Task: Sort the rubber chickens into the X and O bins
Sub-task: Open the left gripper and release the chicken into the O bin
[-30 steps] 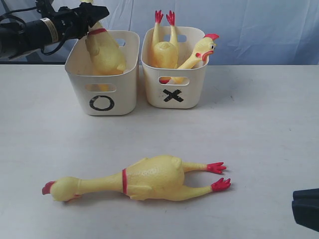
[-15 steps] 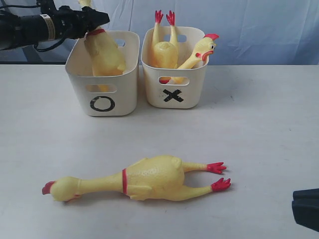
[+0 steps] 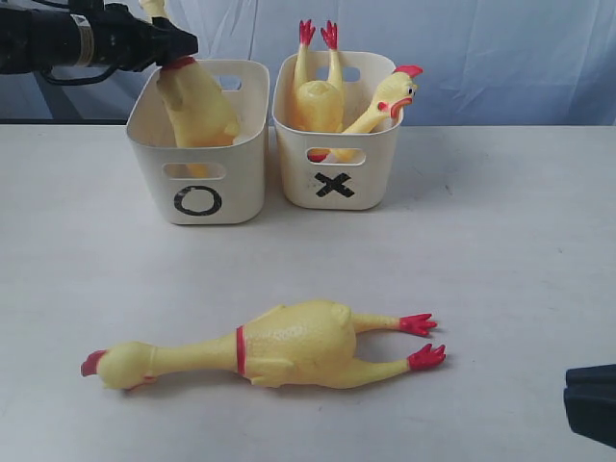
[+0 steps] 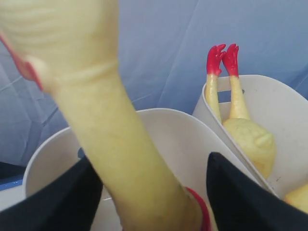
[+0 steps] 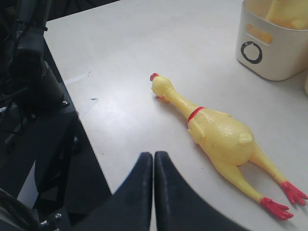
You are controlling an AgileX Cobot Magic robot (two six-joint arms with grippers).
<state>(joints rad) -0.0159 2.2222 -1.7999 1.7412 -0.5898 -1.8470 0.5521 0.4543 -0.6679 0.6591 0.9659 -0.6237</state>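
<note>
Rubber chicken one (image 3: 197, 106), seen from the exterior camera, sits body-down in the O bin (image 3: 204, 200), its neck between the left gripper's open fingers. Chicken two (image 3: 289, 345) lies flat on the table (image 3: 500, 241). Red feet and a head poke from the X bin (image 3: 337, 185); one bent bird or two, I cannot tell. That makes two bins.

Left wrist: dark fingers (image 4: 62, 202) stand open either side of the neck.

Right wrist: the right gripper (image 5: 154, 159) has its jaws pressed together, empty, near chicken two.

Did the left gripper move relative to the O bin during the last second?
Yes. The left gripper, open around the chicken's neck, shifted slightly to the left against the rim of the O bin.
</note>
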